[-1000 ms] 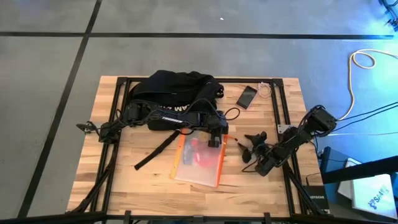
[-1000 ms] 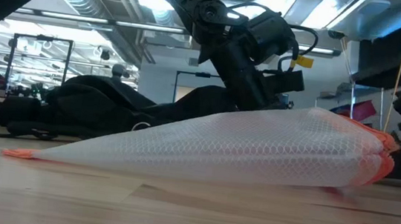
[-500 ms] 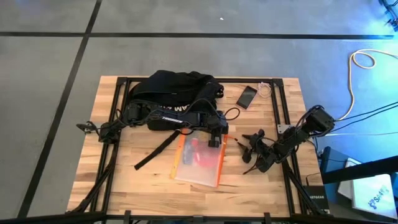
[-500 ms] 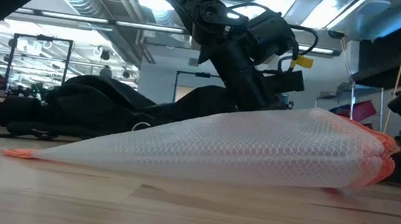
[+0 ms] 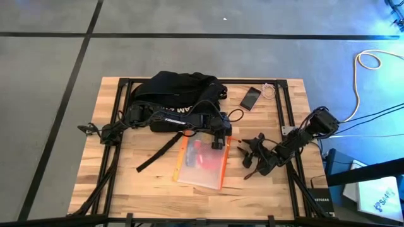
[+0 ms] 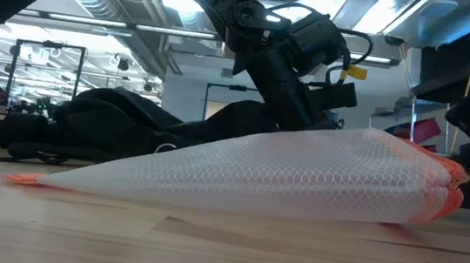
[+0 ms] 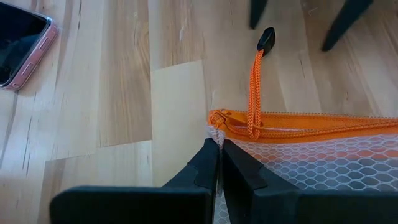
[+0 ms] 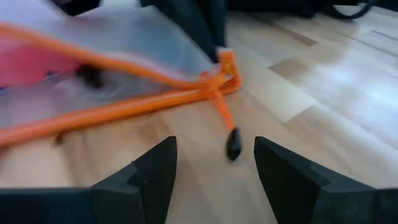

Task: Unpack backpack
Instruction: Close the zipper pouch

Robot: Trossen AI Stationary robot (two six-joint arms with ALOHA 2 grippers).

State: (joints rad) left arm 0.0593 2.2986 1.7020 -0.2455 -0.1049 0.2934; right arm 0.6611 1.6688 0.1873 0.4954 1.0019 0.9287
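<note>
The black backpack (image 5: 180, 94) lies at the table's far middle, its straps trailing toward the near side. In front of it lies a clear mesh pouch with orange edging (image 5: 202, 162), red things inside. My left gripper (image 5: 219, 140) is shut on the pouch's far right corner. An orange zip cord with a black tip (image 7: 266, 38) trails from that corner toward the table's right. My right gripper (image 5: 248, 156) stands open just right of the pouch, its fingers either side of the cord's black tip (image 8: 234, 144) without touching it. My left gripper pinches the mesh pouch's corner (image 7: 216, 138) between its two shut fingers, right beside the end of the orange zip. The fingers slant down from the table's left. That end of the pouch (image 6: 424, 169) stands raised, while its other end (image 6: 20, 179) rests on the table.
A dark phone in a pink case (image 5: 250, 97) and a coiled white cable (image 5: 270, 91) lie at the far right. Bare wood shows along the near edge and the left side. Black frame rails (image 5: 287, 120) run along the table's sides.
My right gripper has moved toward the table's left, closer to the pouch's zip cord, and has rolled at the wrist. My left gripper and the pouch have kept still.
</note>
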